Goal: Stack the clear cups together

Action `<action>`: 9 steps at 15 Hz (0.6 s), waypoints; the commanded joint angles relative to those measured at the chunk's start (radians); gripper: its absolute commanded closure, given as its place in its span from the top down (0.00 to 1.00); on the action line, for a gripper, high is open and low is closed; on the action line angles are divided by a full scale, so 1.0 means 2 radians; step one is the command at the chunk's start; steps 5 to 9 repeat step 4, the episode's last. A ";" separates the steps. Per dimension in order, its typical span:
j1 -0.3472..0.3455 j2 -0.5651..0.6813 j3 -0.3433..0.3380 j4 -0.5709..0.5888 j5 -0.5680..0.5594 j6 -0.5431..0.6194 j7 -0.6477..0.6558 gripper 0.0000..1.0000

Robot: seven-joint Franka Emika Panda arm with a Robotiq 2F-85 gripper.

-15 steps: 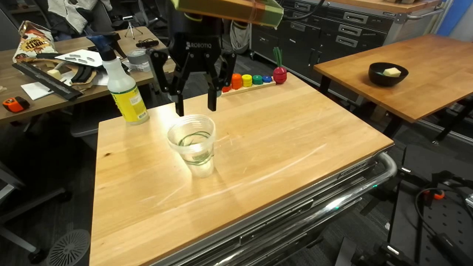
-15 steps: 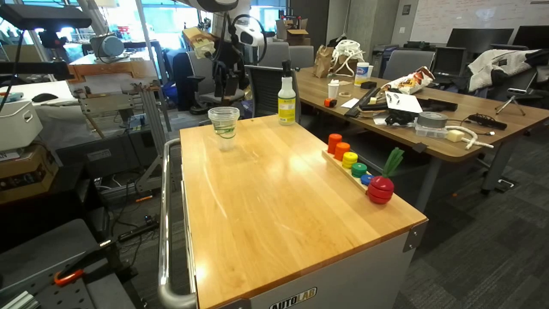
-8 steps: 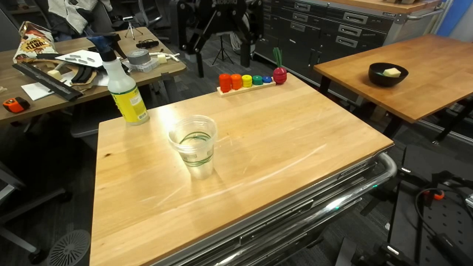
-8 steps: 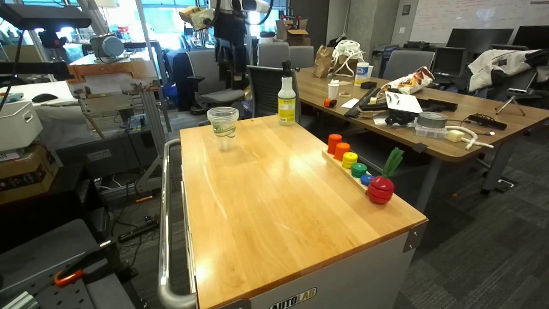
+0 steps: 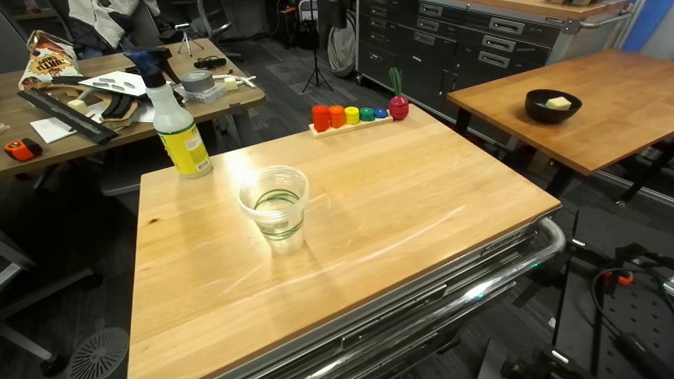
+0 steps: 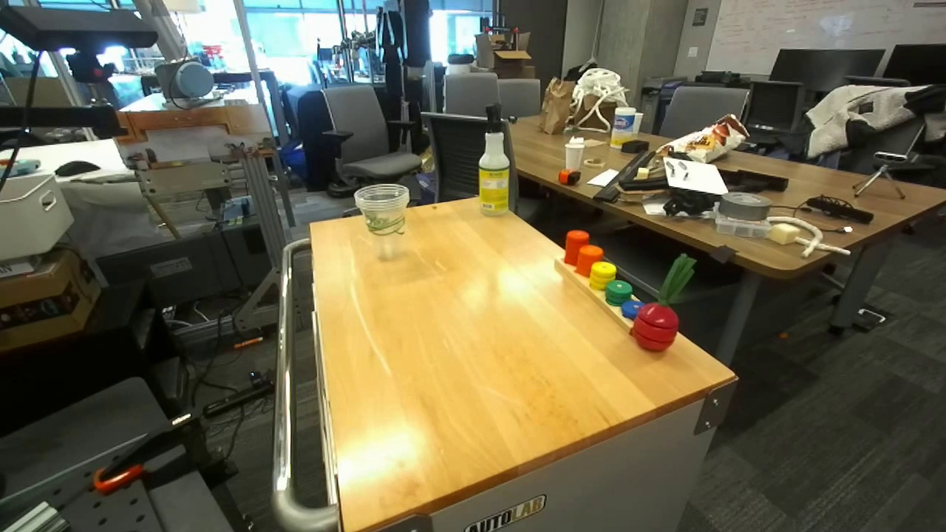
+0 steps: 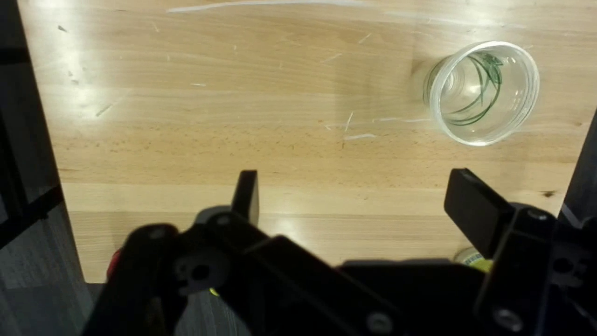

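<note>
The clear cups [image 5: 280, 223] stand upright on the wooden cart top, nested in one stack. Several close rims show at the top, and I cannot tell the exact number of cups. The stack also shows in an exterior view [image 6: 386, 222] near the cart's far left corner, and in the wrist view [image 7: 508, 93] at the upper right, leaning slightly by perspective. No loose clear cup shows elsewhere on the top. My gripper [image 7: 353, 186] is open, with nothing between its fingers, high above the top and apart from the cups. Only dark finger parts show at the upper edge of both exterior views.
A yellow-green spray bottle [image 5: 181, 137] stands at the cart top's [image 5: 400, 210] corner behind the cups. A wooden strip of colourful ring toys [image 5: 352, 118] and a red radish toy [image 5: 398, 107] line the back edge. A metal handle rail [image 6: 284, 384] runs along one side.
My open gripper has risen from just above the cups, up and away, almost out of both exterior views. The cup stack stays standing, with its rim shifting only very slightly.
</note>
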 commanded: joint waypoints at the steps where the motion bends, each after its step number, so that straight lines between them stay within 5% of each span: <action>1: -0.011 -0.008 0.007 -0.001 -0.002 -0.005 0.002 1.00; 9: -0.018 -0.027 0.007 -0.007 -0.003 -0.009 0.004 1.00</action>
